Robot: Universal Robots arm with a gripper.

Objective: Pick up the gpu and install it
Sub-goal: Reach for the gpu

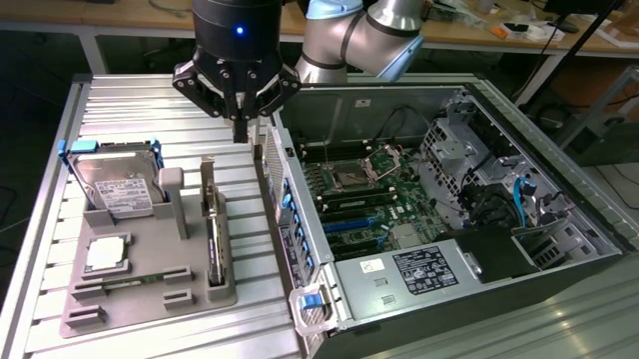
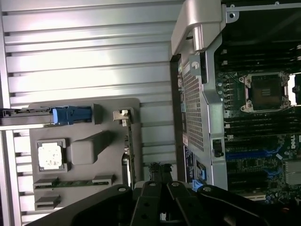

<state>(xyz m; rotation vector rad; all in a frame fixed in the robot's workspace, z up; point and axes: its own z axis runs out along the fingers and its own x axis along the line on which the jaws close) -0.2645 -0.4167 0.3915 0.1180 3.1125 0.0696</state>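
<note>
likely to handle the gpu (image 1: pixel 212 224) as a light, stiff, brittle thing: a thin circuit card with no give, easily hurt on its face parts and edge contacts. best taken across its thickness on the bare upper edge, near mid-length to avoid tipping. could slip on the smooth metal trim, as a guess, so calls for a square, gentle pinch rather than a hard one.

shows in the exterior view as a long narrow strip, dark edge-on, with silvery trim along the top and a sliver of tan-brown face. about as long as the hard drive (image 1: pixel 118 183).

stands upright on its long edge in a slot of the grey holder (image 1: pixel 160 247), on the ribbed table (image 1: pixel 130 105). in the exterior view, has the hard drive at its ten o'clock, the open computer case (image 1: pixel 360 112) at its three o'clock, and the small green memory stick (image 1: pixel 125 283) at its eight o'clock. not yet lifted or touched.

with the claw (image 1: pixel 239 137) clenched, fingers pressed together, nothing held. hangs over the table at about twelve to one o'clock of the gpu in the exterior view, apart from it and just beside the case wall.
</note>
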